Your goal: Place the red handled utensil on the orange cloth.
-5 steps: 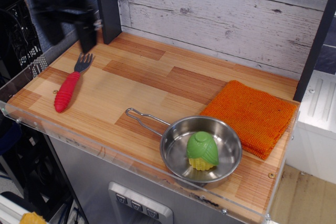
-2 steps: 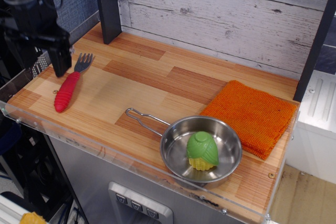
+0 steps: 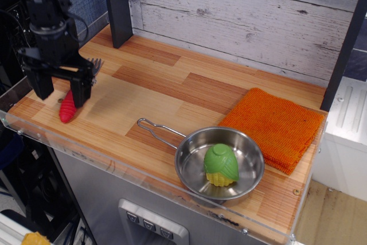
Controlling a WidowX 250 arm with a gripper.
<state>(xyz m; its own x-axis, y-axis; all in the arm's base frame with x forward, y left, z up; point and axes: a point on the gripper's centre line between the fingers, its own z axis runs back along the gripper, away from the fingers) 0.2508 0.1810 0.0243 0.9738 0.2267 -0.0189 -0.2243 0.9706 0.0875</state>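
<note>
Tool (image 3: 61,89) poised low at the 9 o'clock edge of the wooden desk (image 3: 166,93), black fingers (image 3: 81,88) spread apart and straddling the red handled utensil (image 3: 69,106), one on each side of the ribbed handle, not clamped. Fork lying flat, red butt end poking out toward 7 o'clock, grey tines just visible toward 1 o'clock behind the tool. Orange cloth (image 3: 274,125) folded flat at 3 o'clock, well apart from the fork. Steel pan (image 3: 219,164) at 5 o'clock, just beside the cloth, holding a green and yellow toy corn (image 3: 221,165), wire handle aimed toward 10 o'clock.
</note>
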